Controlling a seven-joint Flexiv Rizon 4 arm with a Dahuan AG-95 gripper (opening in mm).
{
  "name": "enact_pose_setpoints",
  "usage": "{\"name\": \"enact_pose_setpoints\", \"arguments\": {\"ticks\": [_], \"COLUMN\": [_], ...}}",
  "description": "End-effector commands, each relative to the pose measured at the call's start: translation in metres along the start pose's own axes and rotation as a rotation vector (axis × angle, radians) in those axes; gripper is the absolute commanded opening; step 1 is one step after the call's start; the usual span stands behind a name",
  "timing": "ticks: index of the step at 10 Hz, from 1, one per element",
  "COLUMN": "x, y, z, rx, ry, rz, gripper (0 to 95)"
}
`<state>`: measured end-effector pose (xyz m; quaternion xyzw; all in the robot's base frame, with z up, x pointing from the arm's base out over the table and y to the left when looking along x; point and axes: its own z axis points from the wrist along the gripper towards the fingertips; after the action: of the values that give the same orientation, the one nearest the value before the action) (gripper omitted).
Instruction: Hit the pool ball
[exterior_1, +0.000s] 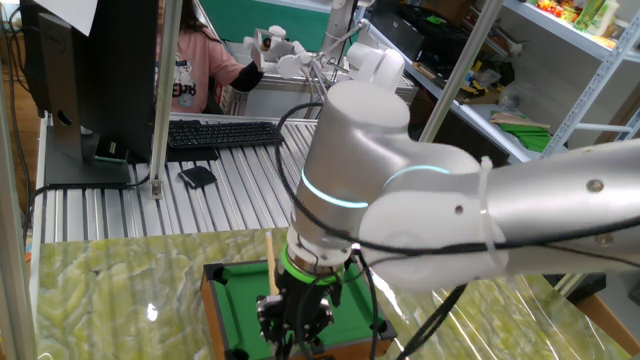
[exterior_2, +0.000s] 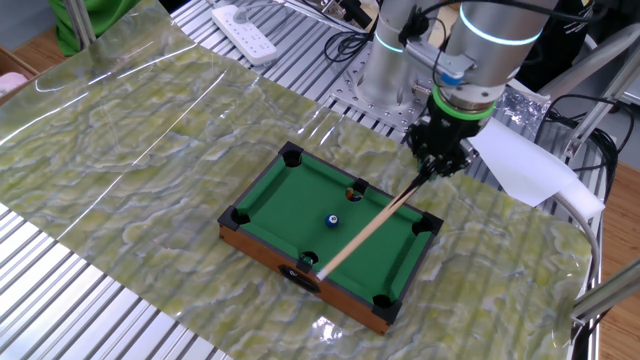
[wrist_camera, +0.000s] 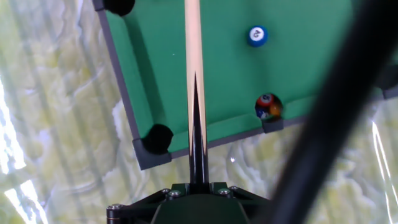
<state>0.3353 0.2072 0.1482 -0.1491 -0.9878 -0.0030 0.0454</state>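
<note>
The pool ball (exterior_2: 331, 220) is small and blue with a pale spot, and lies mid-felt on the miniature green pool table (exterior_2: 262, 243). In the hand view the ball (wrist_camera: 257, 35) sits up and right of the cue stick (wrist_camera: 193, 68). My gripper (exterior_2: 440, 160) hangs above the table's far right end, shut on the butt of the long wooden cue stick (exterior_2: 365, 228). The stick slopes down across the felt towards the near rail pocket and passes to the right of the ball without touching it. In the one fixed view my gripper (exterior_1: 293, 322) and the stick (exterior_1: 270, 262) show; the ball is hidden.
Several balls of different colours rest in the far rail's middle pocket, also in the hand view (wrist_camera: 268, 106). A black cable (wrist_camera: 329, 112) crosses the hand view at right. A white sheet (exterior_2: 520, 165) and a power strip (exterior_2: 250, 20) lie behind the table.
</note>
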Motion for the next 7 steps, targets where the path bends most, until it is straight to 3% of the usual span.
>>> {"name": "enact_pose_setpoints", "arguments": {"ticks": [1,4,7], "x": [0.002,0.005,0.004], "y": [0.003,0.003,-0.002], "z": [-0.003,-0.011,-0.028], "rx": [0.009,0.018,0.009], "ry": [0.026,0.022,0.014], "rz": [0.015,0.04,0.04], "gripper": [0.0,0.0,0.0]}}
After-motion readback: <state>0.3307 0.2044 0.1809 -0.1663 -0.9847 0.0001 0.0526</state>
